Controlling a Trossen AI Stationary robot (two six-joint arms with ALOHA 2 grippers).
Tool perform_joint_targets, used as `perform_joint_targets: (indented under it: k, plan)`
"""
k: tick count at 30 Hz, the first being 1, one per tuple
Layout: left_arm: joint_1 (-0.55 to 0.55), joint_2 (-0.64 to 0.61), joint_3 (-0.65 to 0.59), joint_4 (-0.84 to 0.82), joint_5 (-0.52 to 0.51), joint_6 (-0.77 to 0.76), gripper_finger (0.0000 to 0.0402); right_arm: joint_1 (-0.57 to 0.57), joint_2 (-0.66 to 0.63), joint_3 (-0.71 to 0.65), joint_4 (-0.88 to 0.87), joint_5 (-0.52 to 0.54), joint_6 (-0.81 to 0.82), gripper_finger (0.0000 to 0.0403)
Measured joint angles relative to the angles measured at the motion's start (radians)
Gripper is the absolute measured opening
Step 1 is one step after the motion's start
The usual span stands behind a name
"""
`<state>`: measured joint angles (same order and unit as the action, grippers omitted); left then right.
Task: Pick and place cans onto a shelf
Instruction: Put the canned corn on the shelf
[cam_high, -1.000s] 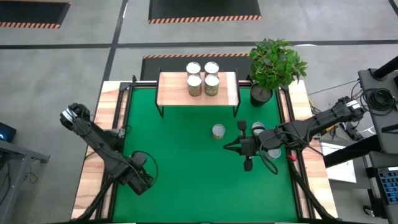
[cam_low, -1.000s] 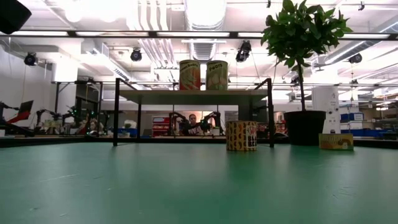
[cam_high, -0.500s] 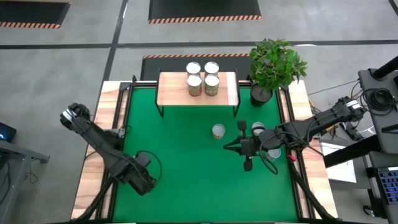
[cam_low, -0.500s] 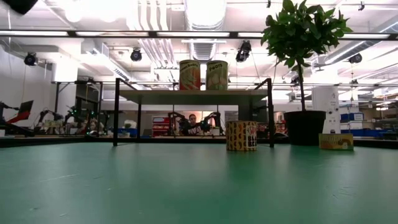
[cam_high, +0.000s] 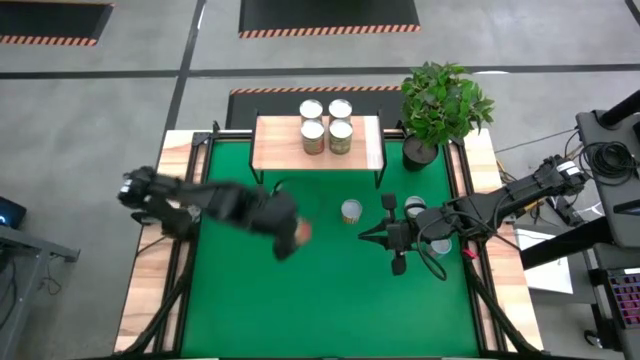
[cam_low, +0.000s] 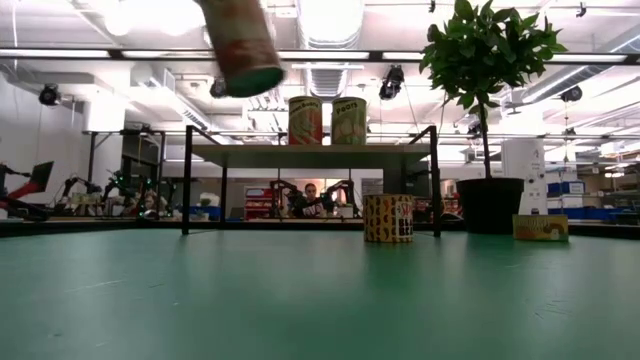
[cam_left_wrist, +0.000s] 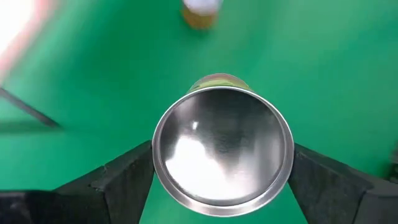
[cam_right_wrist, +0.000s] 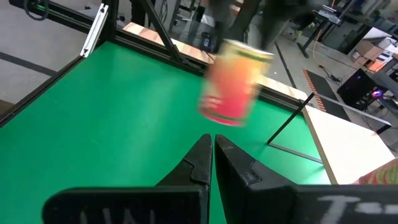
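My left gripper reaches over the middle of the green table and is shut on a can with a silver top and a pink-and-green label. That can also shows high in the low view and in the air in the right wrist view. Several cans stand upright on the wood-topped shelf at the far edge. Another can stands on the table in front of the shelf. My right gripper is shut and empty, high at the table's right. My left gripper pinches the can's round side wall between its two fingers, near the silver end that faces the wrist. The fingers come from above and lie along the can. The can hangs below them, slightly tilted, clear of the table.
A potted plant stands at the far right corner beside the shelf. Two more cans sit by my right arm near the right border. Bare green mat lies toward the near edge and the left.
My left gripper has swung fast from the near left part of the table toward the middle, to the right and toward the far edge. The can it carries now hangs into the low view's top, clear of the table. My right arm has kept still.
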<state>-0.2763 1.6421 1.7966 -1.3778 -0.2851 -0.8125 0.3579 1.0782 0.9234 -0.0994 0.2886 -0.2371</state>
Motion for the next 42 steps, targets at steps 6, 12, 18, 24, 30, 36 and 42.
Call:
perform_joint_targets:
  k: [6,12,18,24,30,36,42]
  plan:
    - [0.25,0.162,0.328,-0.163,-0.005,0.353,0.0312,0.0,0.0,0.0,-0.021,0.0,0.004,0.0009]
    - [0.447,0.297,0.559,-0.19,0.062,0.583,0.0312,0.0,0.0,0.0,-0.047,0.0,0.04,0.0009]
    - [0.541,0.295,0.47,-0.176,0.152,0.647,0.0312,0.0,0.0,0.0,-0.067,0.0,0.06,0.0009]
    - [0.568,0.293,0.404,-0.175,0.132,0.647,0.0312,0.0,0.0,0.0,-0.072,0.0,0.072,0.0009]
    - [0.578,0.293,0.375,-0.171,0.03,0.648,0.0325,0.0,0.0,0.0,-0.072,0.0,0.083,0.0009]
    - [0.593,0.292,0.381,-0.167,0.03,0.655,0.0333,0.0,0.003,0.0,-0.072,0.0,0.08,0.0009]
    - [0.605,0.292,0.381,-0.159,-0.004,0.655,0.0334,0.0,0.003,0.0,-0.072,0.0,0.079,0.0009]
